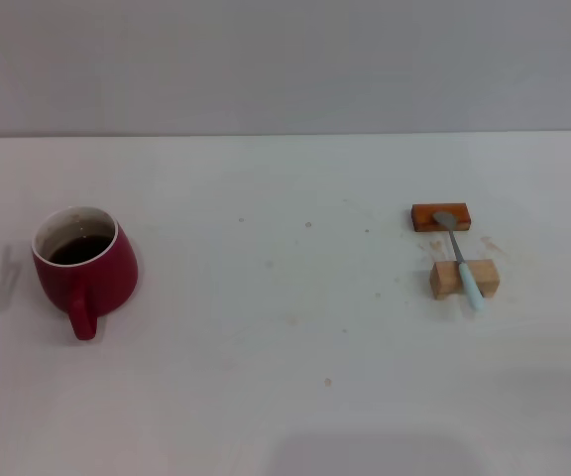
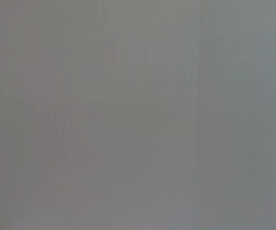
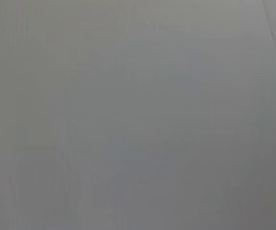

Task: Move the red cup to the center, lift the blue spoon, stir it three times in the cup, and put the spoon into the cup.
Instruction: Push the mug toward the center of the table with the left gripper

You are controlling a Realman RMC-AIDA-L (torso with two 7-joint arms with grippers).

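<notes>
Presently, we record the following.

Left gripper: we do not see it in the head view, and the left wrist view gives only a plain grey surface, so we cannot tell how it stands or whether it has hold of anything.

Right gripper: likewise out of the head view; the right wrist view is a blank grey field, and we cannot tell its state.

Red cup [image 1: 84,263]: upright on the white table [image 1: 285,397], on the left arm's side, well apart from the spoon. Its loop handle points toward the robot's body. We note dark liquid inside against the white inner wall. With no gripper in sight, we cannot place it relative to either one.

Blue spoon [image 1: 461,259]: on the right arm's side, untouched by any gripper. Its grey bowl rests on the orange-brown block [image 1: 441,216]; its pale blue handle lies across the tan wooden block [image 1: 464,279], and the handle tip overhangs on the near side.

Blocks: the orange-brown one lies farther from the robot, the tan one nearer, close together but apart.

Table surface: we observe small specks and faint stains scattered over it.
</notes>
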